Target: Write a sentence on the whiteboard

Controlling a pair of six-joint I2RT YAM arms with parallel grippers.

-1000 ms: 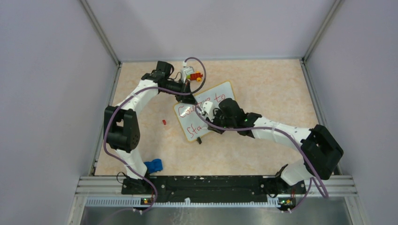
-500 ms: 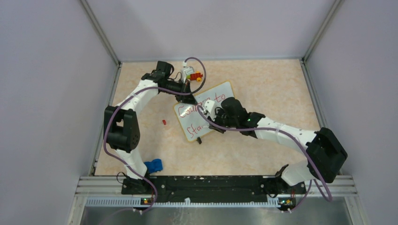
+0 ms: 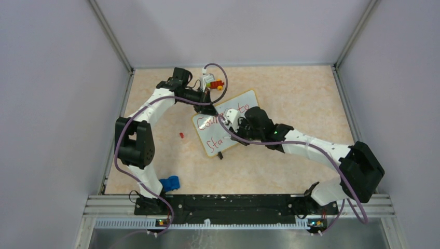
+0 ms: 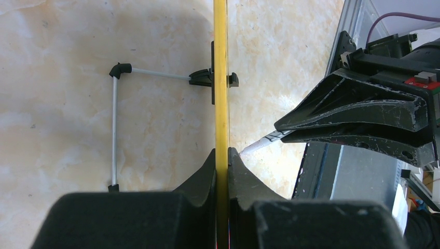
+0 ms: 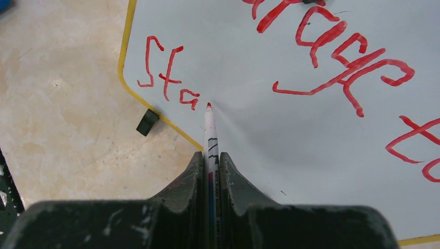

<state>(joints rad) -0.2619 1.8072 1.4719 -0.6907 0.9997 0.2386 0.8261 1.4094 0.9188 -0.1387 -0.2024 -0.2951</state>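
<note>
Whiteboard (image 5: 311,155) edge in left claw (image 4: 222,153); marker (image 5: 209,124) in right claw (image 5: 211,154)

Pale marbled table (image 3: 290,98) in front of me.
On it: a whiteboard (image 3: 247,101) mid-table, a small red bit (image 3: 181,135) to its left, a blue lump (image 3: 169,182) by my left base, bright blocks (image 3: 214,82) beyond.

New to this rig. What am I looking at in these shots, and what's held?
Two robot arms are bolted to the near edge of a table. The wide picture comes from a fixed camera overhead. The other two come from a camera on each wrist, looking along its own tool. The left tool is shut on the rim of a small whiteboard, steadying it. The right tool is shut on a red marker, tip at the board. The red writing reads "Courage to" and "Sta". Also on the table: a small red piece, a blue object and a colourful item at the far side.
</note>
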